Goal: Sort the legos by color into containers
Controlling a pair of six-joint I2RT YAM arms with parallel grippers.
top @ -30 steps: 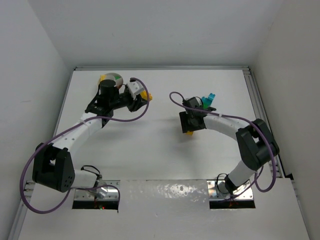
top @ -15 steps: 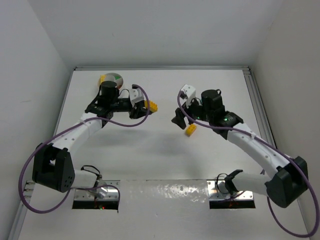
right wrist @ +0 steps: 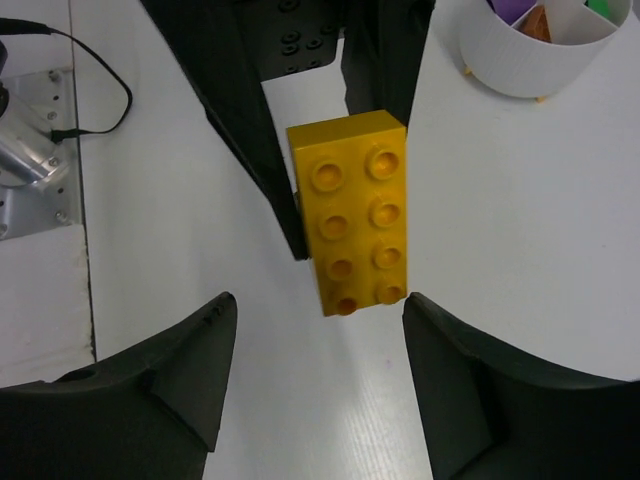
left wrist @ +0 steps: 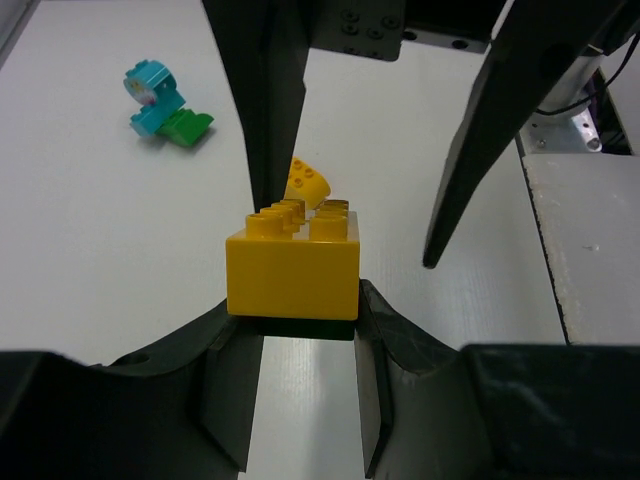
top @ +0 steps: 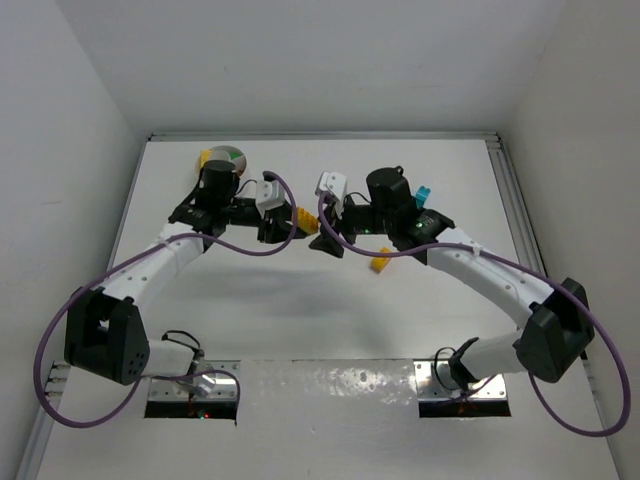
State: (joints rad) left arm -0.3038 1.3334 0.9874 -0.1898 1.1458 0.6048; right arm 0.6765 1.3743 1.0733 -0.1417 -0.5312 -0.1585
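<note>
One yellow two-by-four brick point(left wrist: 293, 262) is clamped in the left gripper point(left wrist: 298, 328), mid-frame in the top view. The right gripper point(right wrist: 315, 370) faces it, jaws apart and empty. The white divided bowl point(right wrist: 515, 65) stands at the upper right of the right wrist view.

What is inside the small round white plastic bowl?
Right wrist view: the small round white plastic bowl holds a purple piece, an orange piece and, past a white divider, a green piece. Its far part lies beyond the frame; overhead, the left arm partly covers it.
</note>
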